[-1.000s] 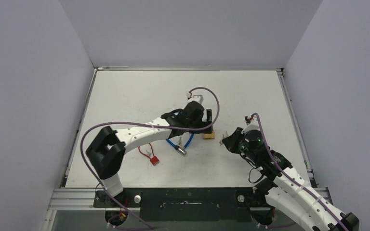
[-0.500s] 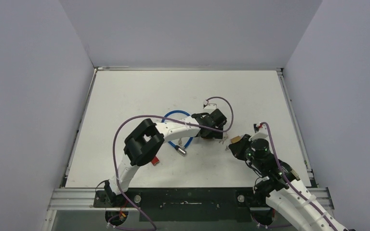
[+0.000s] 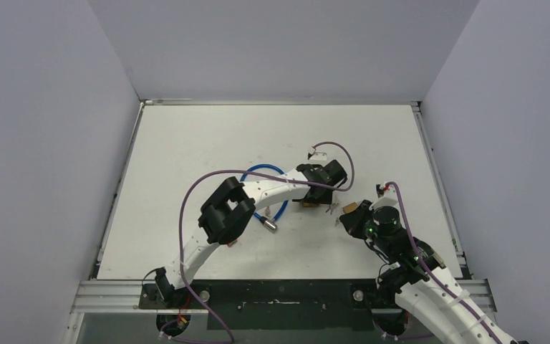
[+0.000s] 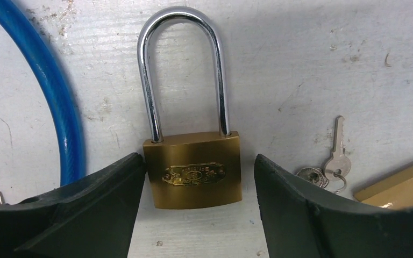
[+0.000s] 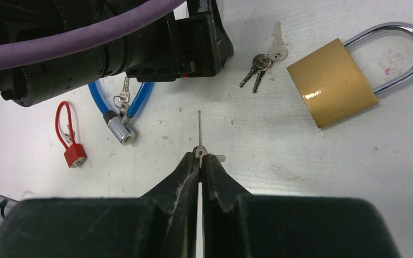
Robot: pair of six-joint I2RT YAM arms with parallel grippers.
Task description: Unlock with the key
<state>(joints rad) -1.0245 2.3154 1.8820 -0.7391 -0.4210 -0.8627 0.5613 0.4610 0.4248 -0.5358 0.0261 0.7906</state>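
Note:
A brass padlock (image 4: 193,172) with a chrome shackle lies flat on the white table between the fingers of my left gripper (image 4: 197,161). That gripper is open: the left finger (image 4: 113,188) is almost at the lock's side and the right finger (image 4: 290,199) stands a little off it. My right gripper (image 5: 200,156) is shut on a small silver key (image 5: 199,129), its thin blade pointing away over the table towards the left gripper's black body (image 5: 166,43). In the top view the left gripper (image 3: 320,193) and the right gripper (image 3: 344,217) are close together at mid-table.
A second brass padlock (image 5: 330,80) lies right of the first, with a bunch of keys (image 5: 261,59) between them. A blue cable lock (image 5: 115,121) and a small red padlock (image 5: 74,153) lie to the left. Purple cables loop over both arms.
The left arm has swung right and come down over the brass padlock, and its jaws have narrowed around it. The right arm shifted slightly, still gripping the key.

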